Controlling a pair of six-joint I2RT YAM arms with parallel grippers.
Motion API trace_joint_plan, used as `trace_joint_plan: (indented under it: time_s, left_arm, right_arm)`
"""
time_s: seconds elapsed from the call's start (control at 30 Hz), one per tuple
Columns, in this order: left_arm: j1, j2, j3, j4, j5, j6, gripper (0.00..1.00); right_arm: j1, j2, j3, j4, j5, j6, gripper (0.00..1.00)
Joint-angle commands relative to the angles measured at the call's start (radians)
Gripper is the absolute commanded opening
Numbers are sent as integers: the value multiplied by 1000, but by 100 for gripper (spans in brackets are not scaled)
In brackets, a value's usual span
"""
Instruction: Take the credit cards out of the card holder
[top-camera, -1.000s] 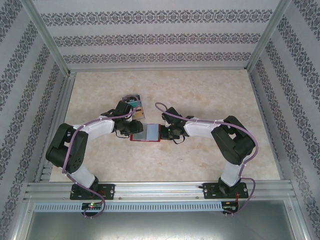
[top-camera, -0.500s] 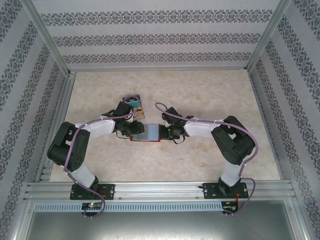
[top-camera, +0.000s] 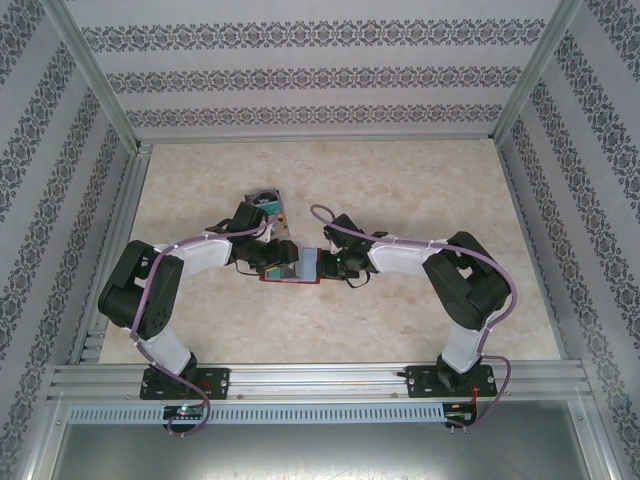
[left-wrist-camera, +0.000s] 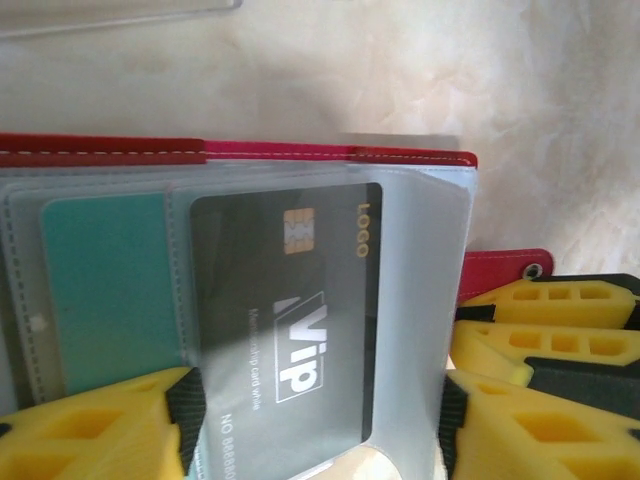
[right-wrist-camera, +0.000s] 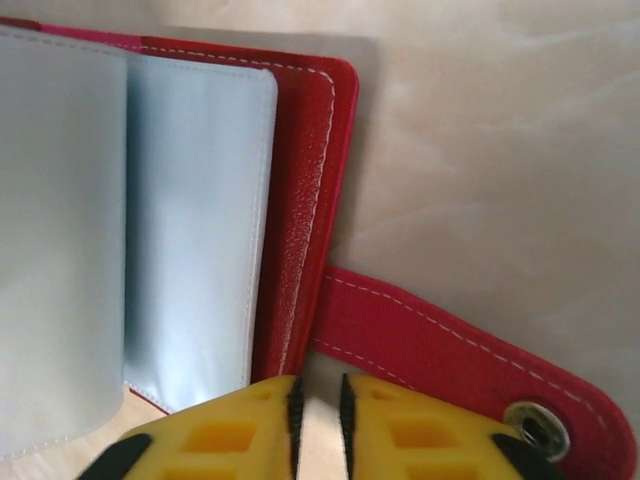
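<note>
Card holder (top-camera: 292, 270): open flat on the table (top-camera: 420, 200), between both grippers.
Left gripper (left-wrist-camera: 318, 420): fingers spread astride the sleeved VIP card (left-wrist-camera: 285, 320).
Right gripper (right-wrist-camera: 320, 415): fingers barely parted at the red cover (right-wrist-camera: 310, 200); hold unclear.
Risk: sleeve (left-wrist-camera: 420, 300) gets pinched too, and the holder lifts unpinned!

Right gripper (right-wrist-camera: 318, 425) low at the card holder's (right-wrist-camera: 305, 200) right edge.
Yellow fingertips stand a thin slit apart, just below the open red cover. Pale blue sleeves (right-wrist-camera: 190, 220) fan out to the left, and the closing tab (right-wrist-camera: 450, 350) lies flat on the marbled table (right-wrist-camera: 500, 130), metal snap (right-wrist-camera: 537, 428) facing up.
</note>
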Motion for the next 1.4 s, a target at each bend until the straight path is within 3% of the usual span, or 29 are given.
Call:
trace_joint_plan:
  time_s: [0.0, 0.07, 0.3, 0.53, 0.63, 0.73, 0.93, 1.13, 1.37]
  left_arm:
    - [4, 21, -32, -9, 5, 0, 68]
    - [5, 23, -30, -6, 7, 0, 71]
    - [5, 26, -33, 0, 19, -1, 77]
    - [8, -1, -32, 1, 14, -7, 77]
    - [26, -52, -34, -16, -10, -10, 72]
    - [62, -93, -30, -54, -13, 3, 66]
    - [115, -116, -38, -115, -22, 54, 49]
    - [119, -38, -34, -97, 19, 55, 17]
    - [120, 6, -49, -77, 31, 45, 14]
  right_arm:
    - [-17, -48, -25, 4, 13, -5, 29]
    - [-25, -64, -30, 0, 18, -7, 36]
    - [-31, -122, -45, -7, 39, -5, 46]
    - [-32, -155, -42, 3, 30, -2, 45]
    - [-29, -155, -32, 34, -10, 17, 39]
    - [-26, -129, -1, 67, -65, 36, 27]
    - [-5, -54, 79, 99, -131, 58, 17]
    - [-8, 47, 116, 151, -209, 107, 15]
    - [-15, 116, 124, 216, -272, 154, 16]
